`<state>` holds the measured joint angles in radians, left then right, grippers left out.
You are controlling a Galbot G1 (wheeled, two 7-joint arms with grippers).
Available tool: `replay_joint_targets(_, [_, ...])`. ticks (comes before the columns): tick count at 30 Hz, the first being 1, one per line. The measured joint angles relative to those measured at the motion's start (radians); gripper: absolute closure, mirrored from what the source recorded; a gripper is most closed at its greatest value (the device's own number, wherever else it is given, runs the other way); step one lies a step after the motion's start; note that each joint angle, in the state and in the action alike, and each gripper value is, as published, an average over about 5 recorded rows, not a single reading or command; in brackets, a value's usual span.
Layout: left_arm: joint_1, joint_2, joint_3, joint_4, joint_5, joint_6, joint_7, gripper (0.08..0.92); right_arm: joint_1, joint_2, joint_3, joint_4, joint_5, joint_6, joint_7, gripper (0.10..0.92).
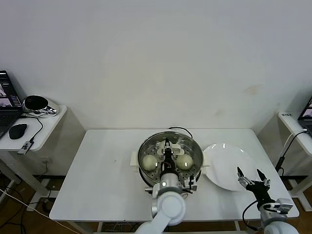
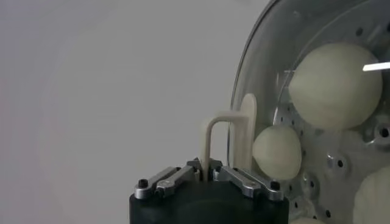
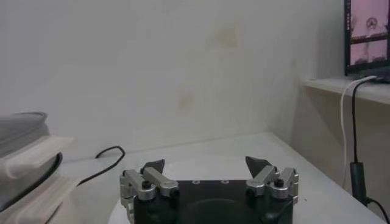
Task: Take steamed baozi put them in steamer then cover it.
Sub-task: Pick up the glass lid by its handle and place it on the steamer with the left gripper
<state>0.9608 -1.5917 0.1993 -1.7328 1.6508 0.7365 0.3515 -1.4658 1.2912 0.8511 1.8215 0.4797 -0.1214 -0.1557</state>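
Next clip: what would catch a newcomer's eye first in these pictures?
First, the steel steamer at mid-table, its glass cover on it and pale baozi visible through the glass. The left gripper sits over the pot, shut on the cover's cream handle. To the right, an empty white plate lies beside the steamer, with the right gripper open at the plate's near edge.

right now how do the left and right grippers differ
The left gripper is shut on the cover's handle over the steamer; the right gripper is open and holds nothing. The left sits at the table's middle, the right low over the white plate. Both have the same black body with metal fingers.
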Motion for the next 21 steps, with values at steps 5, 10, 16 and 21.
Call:
replay_joint_targets(5, [0.006, 0.013, 0.006, -0.031, -0.005, 0.0, 0.013, 0.642, 0.001, 0.004, -0.003, 0.0, -0.002, 0.0, 0.0, 0.203])
replay_joint_targets(10, [0.023, 0.03, 0.015, -0.082, -0.006, 0.0, 0.036, 0.495, 0.003, 0.007, -0.005, 0.0, -0.005, 0.0, 0.0, 0.203])
replay_joint_targets(16, [0.047, 0.048, 0.028, -0.149, -0.008, 0.0, 0.06, 0.321, 0.003, 0.008, -0.005, 0.0, -0.008, 0.0, 0.001, 0.203])
replay_joint_targets(21, [0.066, 0.062, 0.034, -0.201, -0.016, 0.0, 0.079, 0.204, 0.001, 0.008, -0.004, 0.001, -0.009, -0.001, 0.001, 0.203])
